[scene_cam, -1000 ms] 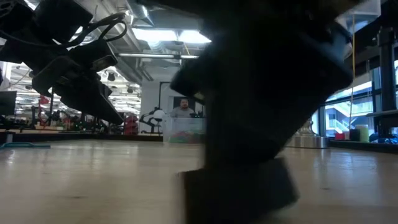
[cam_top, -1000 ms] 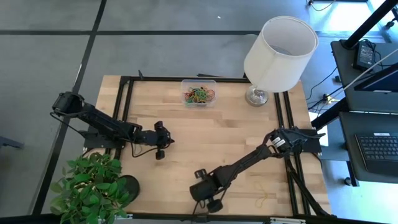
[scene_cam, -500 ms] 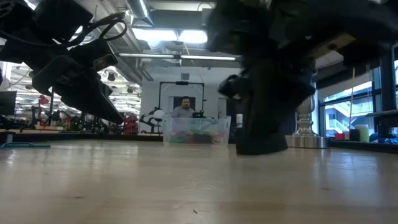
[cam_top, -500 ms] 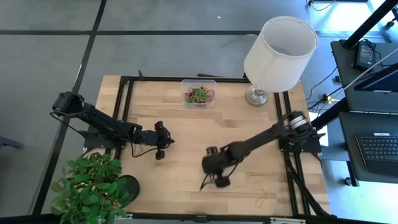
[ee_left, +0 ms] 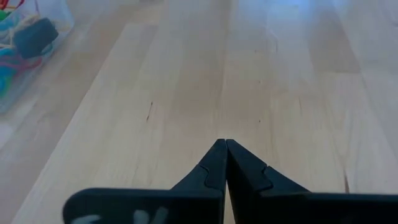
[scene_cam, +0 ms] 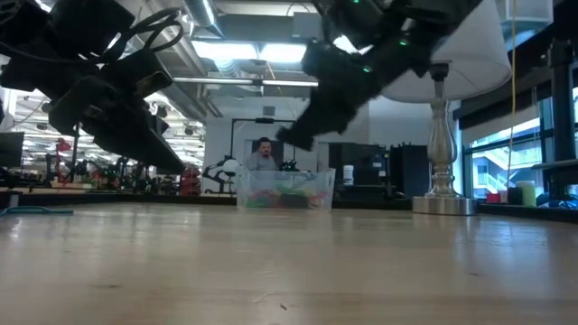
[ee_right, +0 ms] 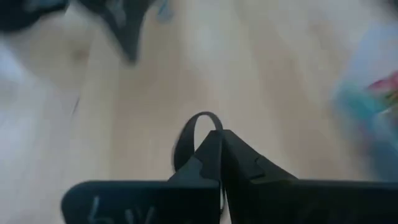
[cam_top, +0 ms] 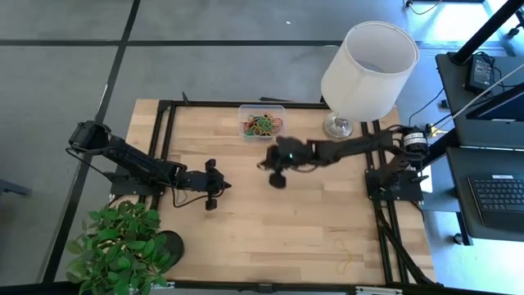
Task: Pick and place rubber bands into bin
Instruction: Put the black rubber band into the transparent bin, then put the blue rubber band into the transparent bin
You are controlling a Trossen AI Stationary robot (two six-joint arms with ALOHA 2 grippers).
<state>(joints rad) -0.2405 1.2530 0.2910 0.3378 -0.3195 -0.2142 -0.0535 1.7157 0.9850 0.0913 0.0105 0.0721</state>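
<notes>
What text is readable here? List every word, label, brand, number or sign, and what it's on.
None can be read.
White marks on the left gripper housing: cut off, unreadable.
White marks on the right gripper housing: blurred, unreadable.
Laptop keyboard keys: too small.

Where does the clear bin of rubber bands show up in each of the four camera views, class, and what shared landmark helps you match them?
High view: the bin sits at the table's far edge, just left of the lamp base.
Low view: the bin stands mid-picture, at the table's far end.
Left wrist view: the bin fills the upper-left corner.
Right wrist view: a blur at the right edge, likely the bin.
Shared landmark: the lamp base.
</notes>
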